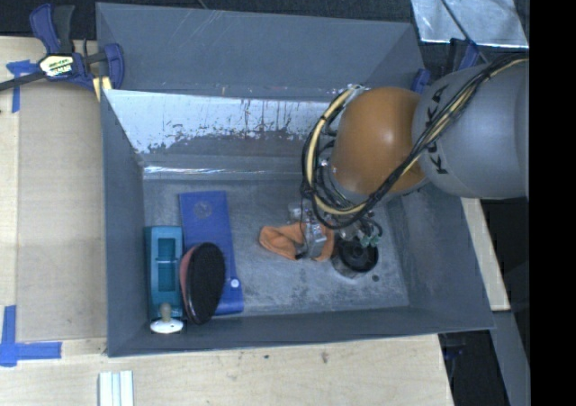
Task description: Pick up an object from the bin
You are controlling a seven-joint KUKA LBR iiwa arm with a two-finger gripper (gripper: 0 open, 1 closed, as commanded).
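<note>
Camera view: down into grey metal bin (121, 215) — floor mostly bare, loose things in two groups, left and centre-right.
Arm (468, 134): in from the right, grey body with orange wrist cover (382, 139) and cables (317, 148), low over the centre-right floor, hiding part of what lies below.
Blue slab (205, 215): flat, rectangular, left of centre on the floor, long side running toward the near wall.
Teal box (165, 269): just beside the blue slab on its left, touching or nearly so.
Black oval pad (204, 280): partly on the blue slab's near end, next to the teal box.
Orange lump (281, 240): crumpled, soft-looking, cloth or glove, cannot tell which; mid-floor, well apart from the left group, right end meeting the gripper.
Black round piece (357, 257): on the floor just right of the gripper, under the cables.
Gripper (313, 239): down at floor level against the orange lump's right end; open or closed — cannot tell, wrist and cables in the way.
White knob (166, 325): small, near-left corner, below the teal box.
Done: approach and descent, judging by the low wrist; thing the gripper is at: orange lump.
Not done: no lift, orange lump flat on the floor, nothing seen raised; grasp itself unconfirmed.
Left: secure a grip, raise clear of the bin walls.
Progress estimate: roughly mid-task, at or near the grasp.
</note>
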